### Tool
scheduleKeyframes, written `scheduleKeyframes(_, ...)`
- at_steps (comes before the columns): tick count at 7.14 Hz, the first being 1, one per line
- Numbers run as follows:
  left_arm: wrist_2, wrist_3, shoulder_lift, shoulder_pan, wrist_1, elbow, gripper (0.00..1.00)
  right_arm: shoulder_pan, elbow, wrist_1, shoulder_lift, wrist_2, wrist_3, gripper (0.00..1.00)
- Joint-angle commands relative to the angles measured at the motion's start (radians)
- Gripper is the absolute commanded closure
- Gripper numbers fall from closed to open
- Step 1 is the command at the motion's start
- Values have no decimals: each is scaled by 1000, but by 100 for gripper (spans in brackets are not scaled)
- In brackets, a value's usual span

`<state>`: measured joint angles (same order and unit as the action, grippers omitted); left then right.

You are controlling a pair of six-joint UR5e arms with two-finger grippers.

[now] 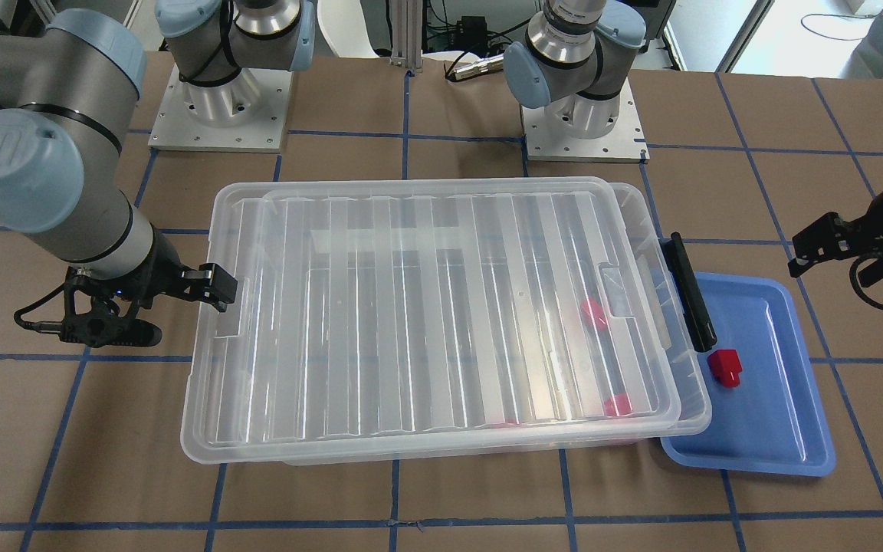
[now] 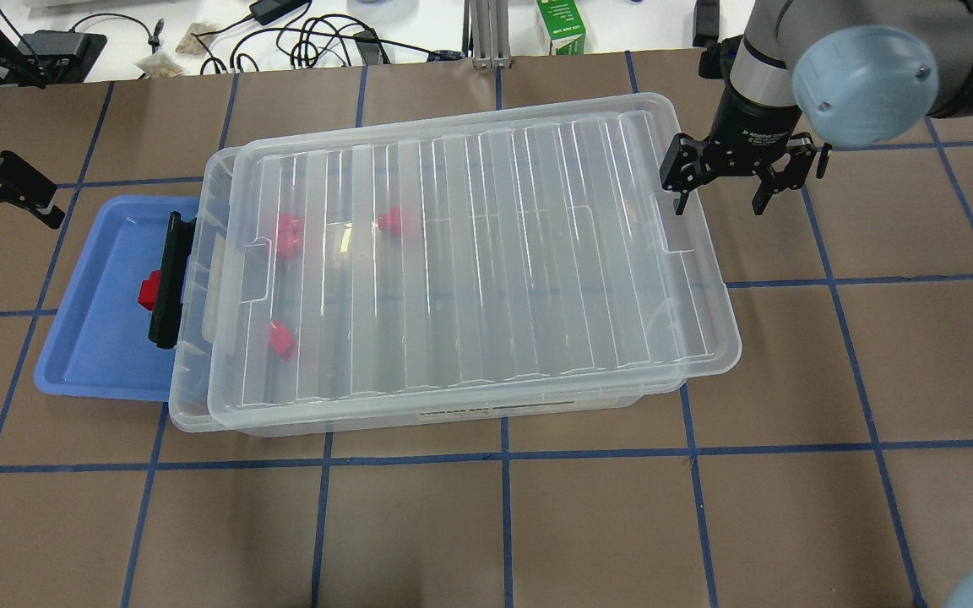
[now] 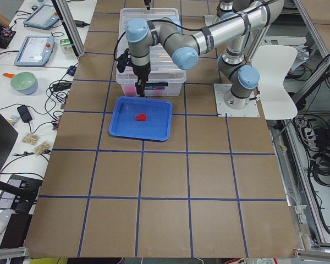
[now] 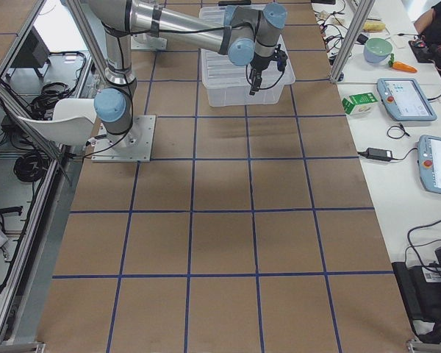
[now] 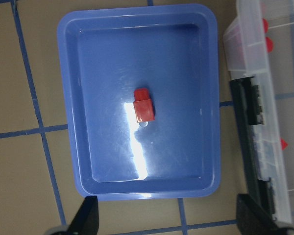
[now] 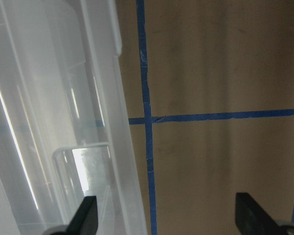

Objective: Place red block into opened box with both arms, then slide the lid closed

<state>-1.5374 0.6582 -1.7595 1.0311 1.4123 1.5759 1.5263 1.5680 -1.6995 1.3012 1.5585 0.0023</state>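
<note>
Clear lid (image 2: 486, 253) covers the box (image 2: 192, 371) except one short end.

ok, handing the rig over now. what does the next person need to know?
Left hand: open, empty, above the tray.
Right hand: open, empty, by the right end of the lid.
Done: three blocks are in the box; the lid lies on it, most of the way over.
Left: one block sits in the tray; a strip by the black bar is uncovered, so the lid isn't closed.
</note>
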Motion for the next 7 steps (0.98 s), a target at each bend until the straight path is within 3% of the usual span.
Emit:
scheduleKeyframes(1,66,8,-124,-31,-131,45,0,0,0,-18,-22,0,-2,0)
scheduleKeyframes(4,66,-11,-193,-19,-262,125,0,0,-13,-31,-48,2,-5,0)
scheduleKeyframes(7,68,-25,-230,-2,-269,134,0,-9,-17,-35,-48,8,-7,0)
